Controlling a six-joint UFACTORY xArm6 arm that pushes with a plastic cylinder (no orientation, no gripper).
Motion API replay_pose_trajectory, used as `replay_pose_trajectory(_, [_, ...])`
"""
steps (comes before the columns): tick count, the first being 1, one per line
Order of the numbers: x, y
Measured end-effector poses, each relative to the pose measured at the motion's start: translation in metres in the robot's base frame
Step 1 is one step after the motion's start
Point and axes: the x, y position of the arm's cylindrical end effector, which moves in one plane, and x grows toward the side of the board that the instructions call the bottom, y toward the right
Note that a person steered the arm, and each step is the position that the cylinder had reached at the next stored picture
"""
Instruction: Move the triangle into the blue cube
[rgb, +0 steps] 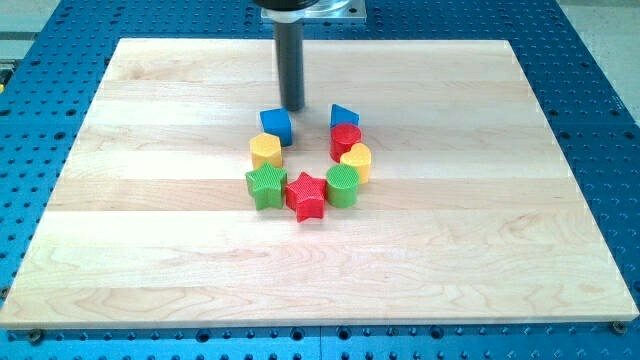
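Note:
The blue triangle (343, 115) sits at the upper right end of a U-shaped ring of blocks. The blue cube (276, 124) sits at the ring's upper left end, a block's width to the triangle's left. My tip (293, 108) touches the board just above and right of the blue cube, between the two blue blocks and closer to the cube. The rod rises straight up to the view's top.
The ring also holds a yellow block (265, 151), a green block (266, 187), a red star (307, 195), a green cylinder (342, 185), a yellow block (356, 161) and a red block (346, 138). The wooden board (120, 250) lies on a blue perforated table.

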Motion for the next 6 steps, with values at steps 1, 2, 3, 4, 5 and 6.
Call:
replay_pose_trajectory(1, [-0.006, 0.068])
replay_pose_trajectory(2, [0.006, 0.087])
replay_pose_trajectory(3, [0.053, 0.047])
replay_pose_trajectory(4, [0.067, 0.037])
replay_pose_trajectory(5, [0.080, 0.025])
replay_pose_trajectory(6, [0.089, 0.013])
